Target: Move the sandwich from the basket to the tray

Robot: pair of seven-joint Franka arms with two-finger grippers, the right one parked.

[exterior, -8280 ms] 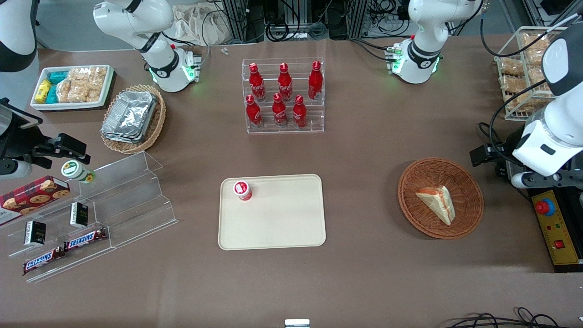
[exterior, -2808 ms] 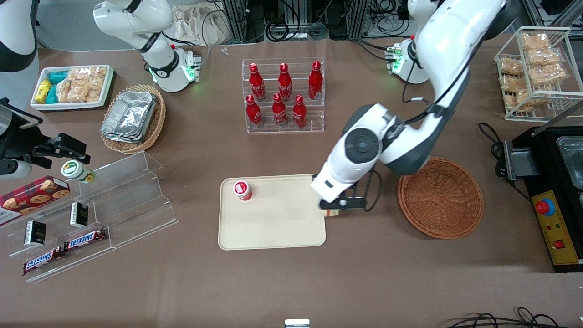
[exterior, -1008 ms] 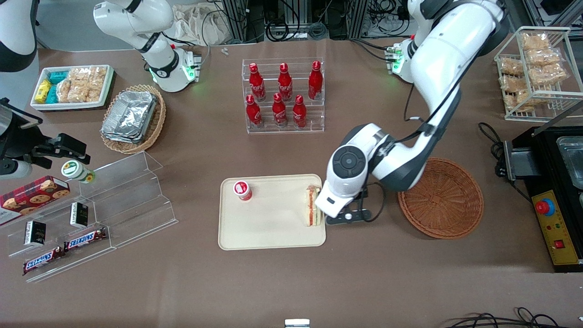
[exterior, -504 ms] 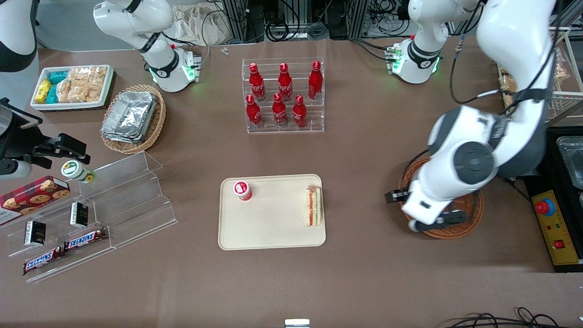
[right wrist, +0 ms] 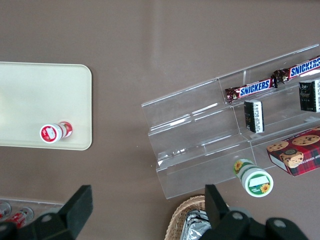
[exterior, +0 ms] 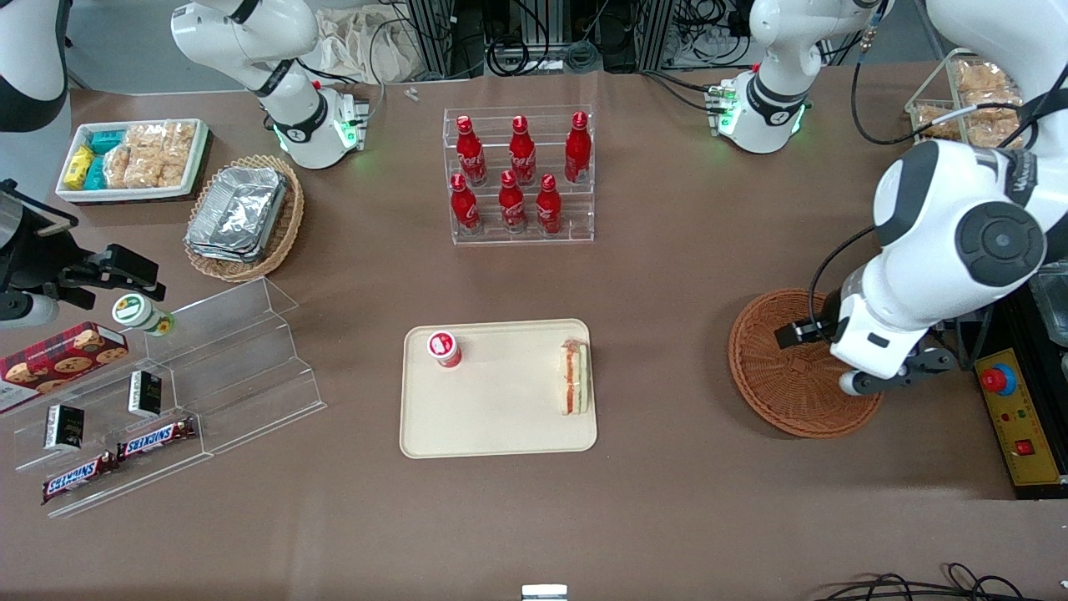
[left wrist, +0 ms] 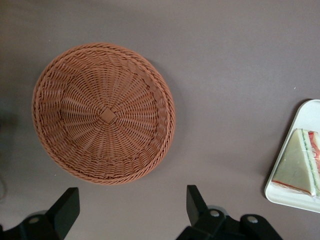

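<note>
Sandwich (exterior: 574,380) down on the tray (exterior: 501,417), along the rim nearest the working arm's end of the table. Stood on edge, cut face up in the front view, red and green filling stripes showing between the white bread. Wrapped in clear film. Seen again from the left wrist camera (left wrist: 300,162) as a pale wedge just inside the tray's rounded corner (left wrist: 285,192).

Sharing the tray: a small red-capped bottle (exterior: 443,348), upright near the corner toward the parked arm's end and farther from the front camera, well apart from the sandwich.

Round reddish-brown basket (exterior: 784,392) well apart from the tray, toward the working arm's end of the table. Bare woven floor and rim plain in the wrist view (left wrist: 105,112).

Jaws up above the table, over the basket's rim, pointing downward. Spread wide, gripping nothing, the two black fingers (left wrist: 65,212) framing bare table surface just beside the basket. Not touching basket, tray or sandwich.

Farther from the front camera than the tray: a clear stepped rack of red bottles (exterior: 519,175), six in two rows.
</note>
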